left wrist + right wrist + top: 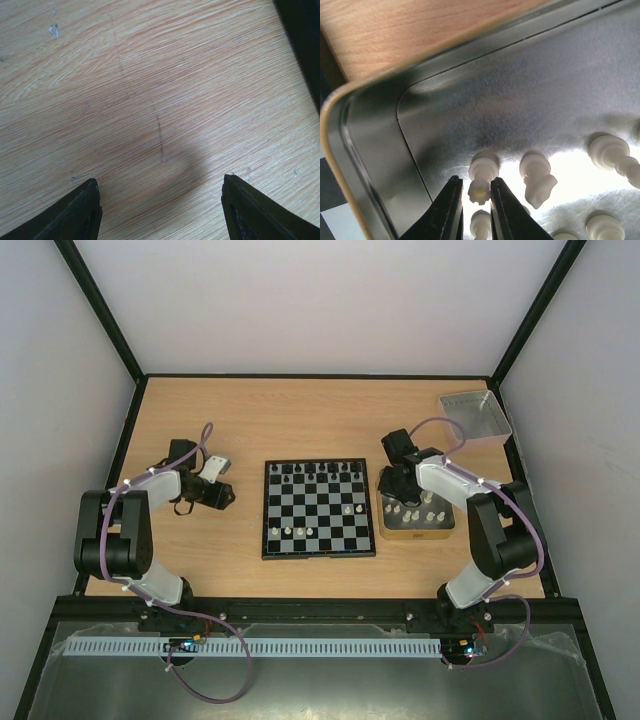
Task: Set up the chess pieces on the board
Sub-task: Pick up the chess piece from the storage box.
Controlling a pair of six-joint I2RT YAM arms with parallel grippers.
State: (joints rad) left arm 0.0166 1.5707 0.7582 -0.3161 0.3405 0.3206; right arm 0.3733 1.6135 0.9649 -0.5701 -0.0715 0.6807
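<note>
Chess pieces (610,150), judged light, rigid and smooth, so apt to tip or slip from a loose pinch; best taken across the narrow neck just under the head; a few white ones stand on the near ranks of the board (320,554), more lie and stand in the tan-rimmed tray (420,536) at 3 o'clock of it, and black pieces (322,471) fill the far ranks; left gripper (160,178) at 9 o'clock of the board, fingers wide apart over bare table (150,75), holding nothing; right gripper (475,181) low inside the tray, fingers narrowly apart on either side of one white piece (480,191), though whether they pinch it cannot be told; a neighbour (537,177) stands just beside at 3 o'clock of it, leaving little sideways room; the tray wall and rounded corner rise at 9 o'clock, so a straight lift clear of the rim seems needed before travel toward the board; grey tray (478,420) well apart at 1 o'clock, off that path.
</note>
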